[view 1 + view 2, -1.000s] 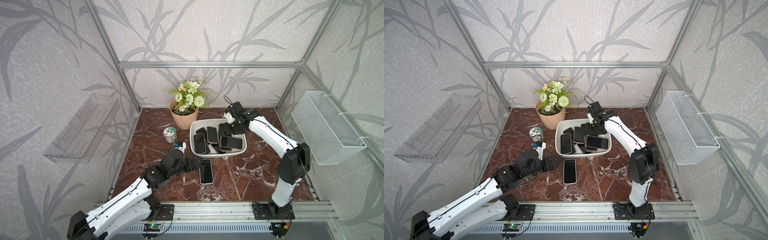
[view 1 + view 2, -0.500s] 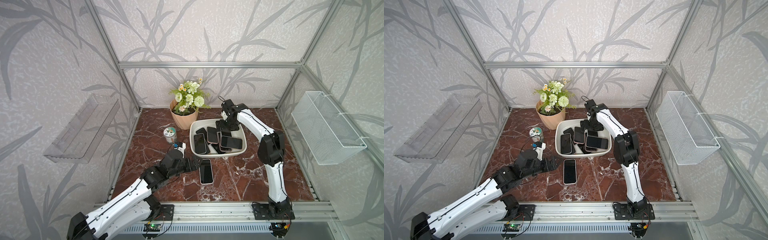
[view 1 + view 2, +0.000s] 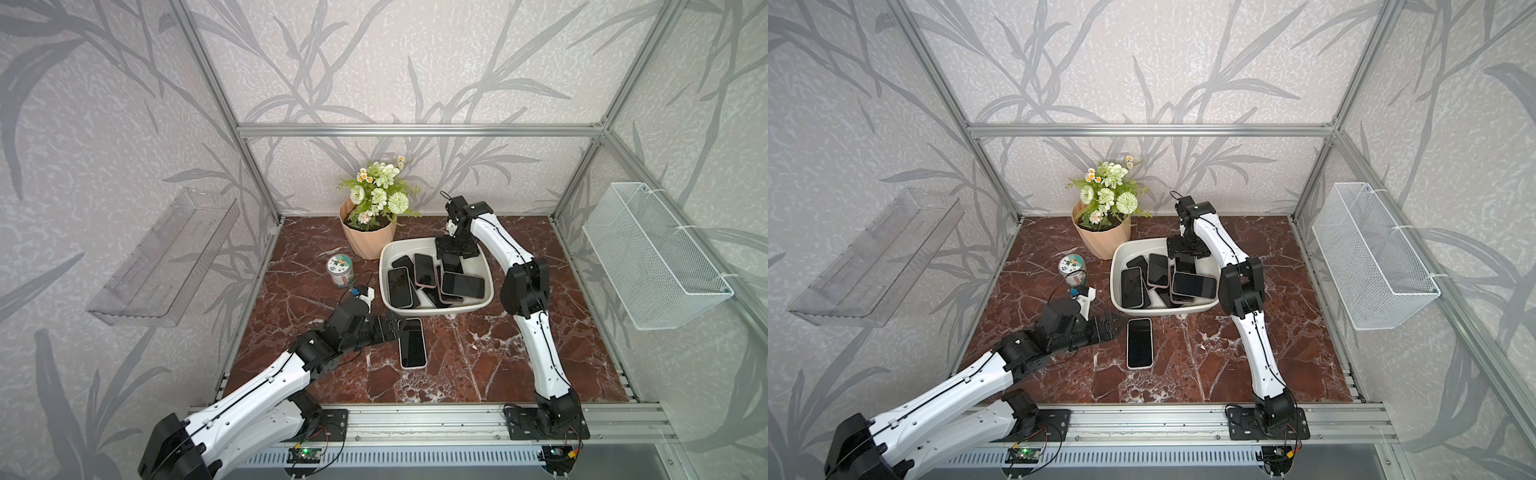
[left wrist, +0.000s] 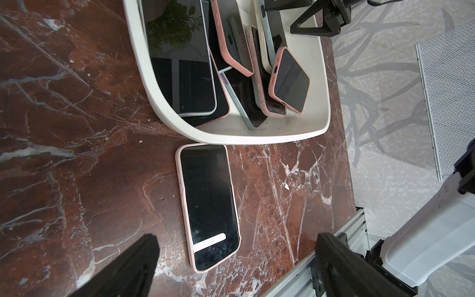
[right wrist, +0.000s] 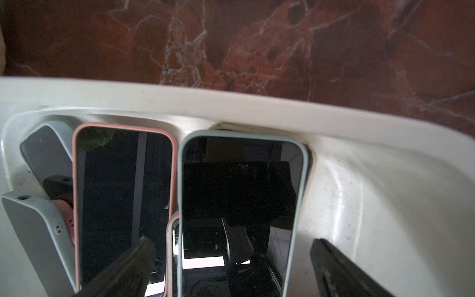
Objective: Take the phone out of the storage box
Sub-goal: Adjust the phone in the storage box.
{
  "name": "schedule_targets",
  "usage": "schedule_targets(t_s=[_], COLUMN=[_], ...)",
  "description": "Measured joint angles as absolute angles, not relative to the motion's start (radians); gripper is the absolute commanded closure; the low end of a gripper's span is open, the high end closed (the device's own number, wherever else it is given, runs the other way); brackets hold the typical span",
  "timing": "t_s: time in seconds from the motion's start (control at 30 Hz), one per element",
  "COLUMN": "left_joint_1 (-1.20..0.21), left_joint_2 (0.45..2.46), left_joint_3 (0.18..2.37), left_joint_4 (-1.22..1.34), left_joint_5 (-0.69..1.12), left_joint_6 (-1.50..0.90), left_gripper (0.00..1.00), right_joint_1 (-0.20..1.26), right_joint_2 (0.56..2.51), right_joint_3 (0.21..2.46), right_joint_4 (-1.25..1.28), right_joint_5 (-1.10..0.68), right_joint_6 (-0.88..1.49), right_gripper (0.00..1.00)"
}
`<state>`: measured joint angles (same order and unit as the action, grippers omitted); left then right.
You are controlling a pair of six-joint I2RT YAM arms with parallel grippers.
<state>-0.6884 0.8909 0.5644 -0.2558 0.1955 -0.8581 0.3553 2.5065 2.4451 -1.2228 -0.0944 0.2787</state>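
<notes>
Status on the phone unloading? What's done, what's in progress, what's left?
Done: one phone lies on the table in front of the box; the left gripper beside it is open and empty. In hand: the right gripper hangs over a pale-cased phone at the box's back, fingers open, nothing gripped. Left: grip it and lift it out.

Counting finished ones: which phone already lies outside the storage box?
The pink-cased phone flat on the marble tabletop, just outside the storage box; every other phone sits inside it.
</notes>
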Motion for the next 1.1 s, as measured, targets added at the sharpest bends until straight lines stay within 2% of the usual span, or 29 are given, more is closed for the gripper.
schedule_targets(t_s=[0.43,0.73,0.87,1.1], left_joint_1=[-0.649,-0.639,-0.638,-0.638], left_joint_2=[0.892,0.875,0.862,0.838], left_joint_3=[0.527,0.514,0.501,0.499], left_joint_4=[-0.221,-0.213,-0.209,-0.209], left_joint_5=[0.233,0.237,0.238,0.238], left_joint_6=[-0.868,-0.875,-0.883,-0.892], left_gripper=[0.0,0.0,0.0,0.0], right_joint_1=[0.348,0.348,0.347,0.347], right_joint_2=[2.559,2.56,2.555,2.502], right_joint_3=[2.443,2.438,2.429,2.334], right_joint_4=[-1.236,-1.223,-1.216,-1.145], right_joint_5=[-0.099,-0.112,-0.113,-0.113], right_joint_6=[0.268,0.259,0.262,0.262], right_gripper=[0.0,0.17,0.28,0.34])
